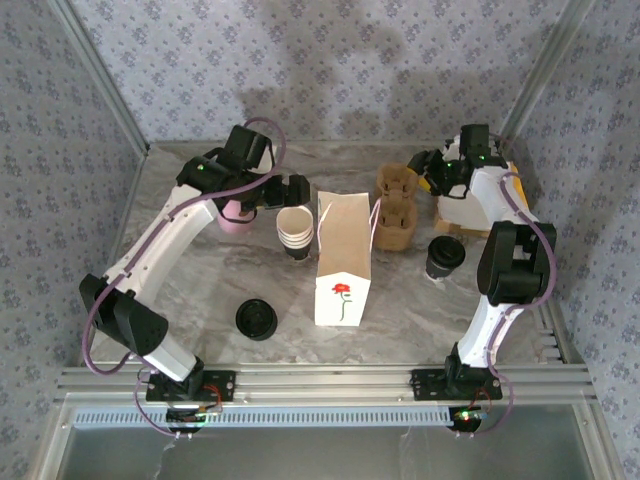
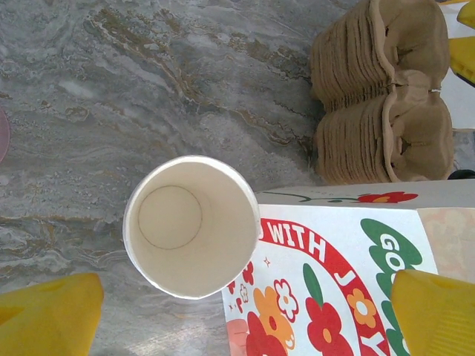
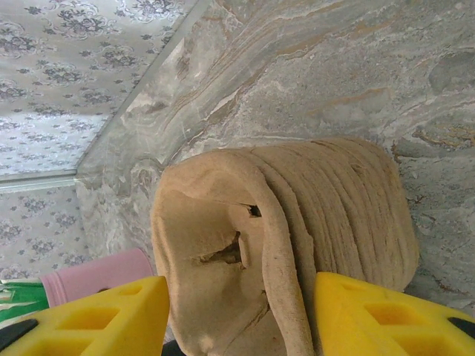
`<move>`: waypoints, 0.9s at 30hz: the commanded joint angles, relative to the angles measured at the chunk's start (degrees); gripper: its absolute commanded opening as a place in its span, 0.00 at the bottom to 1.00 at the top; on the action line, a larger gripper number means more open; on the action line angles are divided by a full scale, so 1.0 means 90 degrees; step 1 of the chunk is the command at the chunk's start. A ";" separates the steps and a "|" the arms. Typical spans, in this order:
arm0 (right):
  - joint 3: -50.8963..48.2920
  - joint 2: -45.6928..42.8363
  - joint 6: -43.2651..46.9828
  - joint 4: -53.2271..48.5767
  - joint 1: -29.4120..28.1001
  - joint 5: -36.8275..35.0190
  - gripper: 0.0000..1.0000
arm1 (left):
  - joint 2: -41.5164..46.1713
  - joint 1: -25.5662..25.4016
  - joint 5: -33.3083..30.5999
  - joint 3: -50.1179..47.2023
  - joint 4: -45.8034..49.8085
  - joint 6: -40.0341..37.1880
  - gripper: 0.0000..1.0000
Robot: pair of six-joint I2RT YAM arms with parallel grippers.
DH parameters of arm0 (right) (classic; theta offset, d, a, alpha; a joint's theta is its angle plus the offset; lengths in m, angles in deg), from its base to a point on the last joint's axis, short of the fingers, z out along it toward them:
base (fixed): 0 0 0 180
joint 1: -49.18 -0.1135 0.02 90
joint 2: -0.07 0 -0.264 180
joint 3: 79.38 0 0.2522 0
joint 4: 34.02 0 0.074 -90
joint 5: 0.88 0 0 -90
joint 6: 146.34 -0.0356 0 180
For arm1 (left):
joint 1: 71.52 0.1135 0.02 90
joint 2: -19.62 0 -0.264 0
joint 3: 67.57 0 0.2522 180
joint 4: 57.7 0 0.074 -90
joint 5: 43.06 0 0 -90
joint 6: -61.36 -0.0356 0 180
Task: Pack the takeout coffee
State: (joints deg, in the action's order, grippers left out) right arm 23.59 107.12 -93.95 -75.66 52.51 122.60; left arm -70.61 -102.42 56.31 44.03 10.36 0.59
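Yellow fingers [image 3: 96, 319] of the right gripper [image 3: 241, 317] straddle one pocket of the top cardboard tray [image 3: 223, 245]; I cannot tell whether they pinch it. The left gripper [image 2: 241, 311] hangs wide apart over the empty cup stack [image 2: 191, 226]. The lidded coffee [image 1: 443, 258] stands right of the paper bag [image 1: 343, 262], just in front of the trays. This looks like fetching a tray: next, it has to close on the top one and lift it free of the pile.

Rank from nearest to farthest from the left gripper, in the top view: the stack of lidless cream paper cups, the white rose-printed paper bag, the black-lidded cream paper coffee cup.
From the left gripper:
1. Stack of lidless cream paper cups, right beside it.
2. White rose-printed paper bag, mid-table.
3. Black-lidded cream paper coffee cup, right side.
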 commanded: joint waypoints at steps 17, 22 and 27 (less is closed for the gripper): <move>-0.0498 -0.0462 0.0052 0.0176 0.0017 0.0158 0.47 | -0.0120 -0.0112 -0.0092 0.0300 0.0192 0.0040 0.99; -0.0521 -0.0522 0.0046 0.0208 0.0015 0.0230 0.43 | -0.0164 -0.0152 -0.0084 0.0299 0.0235 0.0014 0.99; -0.0547 -0.0575 0.0085 0.0216 0.0020 0.0253 0.38 | -0.0184 -0.0168 -0.0071 0.0295 0.0246 -0.0006 0.99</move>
State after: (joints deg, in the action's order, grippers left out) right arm 19.48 104.32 -93.99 -73.39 52.58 123.06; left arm -71.71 -103.53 56.11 44.73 11.61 0.55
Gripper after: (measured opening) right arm 0.421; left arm 0.993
